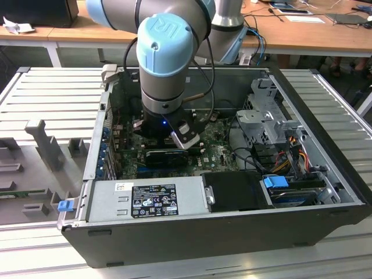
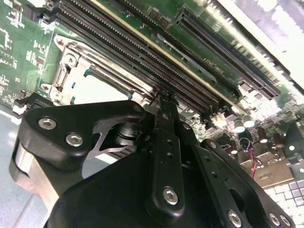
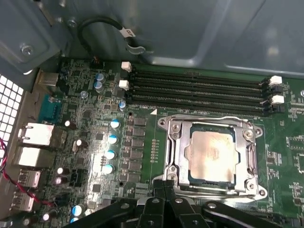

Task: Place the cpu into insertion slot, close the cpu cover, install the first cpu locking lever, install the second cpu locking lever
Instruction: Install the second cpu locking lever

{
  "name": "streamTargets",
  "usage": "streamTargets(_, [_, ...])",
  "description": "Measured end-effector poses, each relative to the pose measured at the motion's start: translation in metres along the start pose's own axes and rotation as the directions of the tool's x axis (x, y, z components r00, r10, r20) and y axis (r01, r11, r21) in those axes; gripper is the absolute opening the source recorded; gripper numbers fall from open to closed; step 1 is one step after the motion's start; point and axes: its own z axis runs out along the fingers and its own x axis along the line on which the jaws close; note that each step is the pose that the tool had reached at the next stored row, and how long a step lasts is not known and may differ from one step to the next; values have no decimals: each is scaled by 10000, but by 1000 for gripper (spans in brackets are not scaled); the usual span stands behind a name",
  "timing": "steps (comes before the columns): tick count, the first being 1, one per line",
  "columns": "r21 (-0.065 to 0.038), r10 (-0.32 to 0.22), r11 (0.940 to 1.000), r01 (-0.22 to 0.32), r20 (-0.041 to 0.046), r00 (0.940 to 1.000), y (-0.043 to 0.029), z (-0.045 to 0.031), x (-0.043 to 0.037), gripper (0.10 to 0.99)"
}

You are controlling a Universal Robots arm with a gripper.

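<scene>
The cpu (image 3: 212,156) lies flat in the insertion slot (image 3: 164,122), its pale metal face showing through the window of the cpu cover (image 3: 176,142). The cover rests down over it. A thin wire lever (image 3: 209,117) runs along the cover's edge on the memory-slot side. My gripper (image 3: 164,183) has its fingers together, with the tips at the socket's edge opposite that side. In the second wrist view the gripper (image 2: 164,97) points at the board beside the socket, and the cpu (image 2: 97,92) is partly hidden behind its linkage. In the exterior view the gripper (image 1: 174,139) is low inside the computer case.
Long black memory slots (image 3: 199,90) lie beside the socket. Capacitors (image 3: 111,140) and rear ports (image 3: 35,133) stand on its other side. The case holds a power supply (image 1: 145,197), a black card (image 1: 165,158), a drive cage (image 1: 267,122) and loose cables (image 1: 293,145).
</scene>
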Motion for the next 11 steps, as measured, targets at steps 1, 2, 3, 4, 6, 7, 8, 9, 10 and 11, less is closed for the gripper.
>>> streamTargets(1, [-61,-6,10000,6,4,10000,-2,6,0,106])
streamTargets(2, [-112,-11,9999,11,8,10000,-4,14,1,106])
streamTargets(3, [-160,-16,9999,16,11,10000,-7,22,2,106])
streamTargets(4, [-211,-24,9998,24,14,10000,-10,31,5,106])
streamTargets(6, [-268,-40,9996,41,13,10000,-16,38,20,106])
streamTargets(7, [-271,-44,9996,44,13,10000,-15,38,24,106])
streamTargets(8, [-273,-45,9996,46,13,10000,-15,38,26,106])
streamTargets(9, [-272,-45,9996,45,13,10000,-14,32,29,106])
streamTargets(10, [-296,-45,9996,46,19,10000,-10,17,30,106])
streamTargets(11, [-299,-44,9995,45,18,10000,-4,-2,30,106])
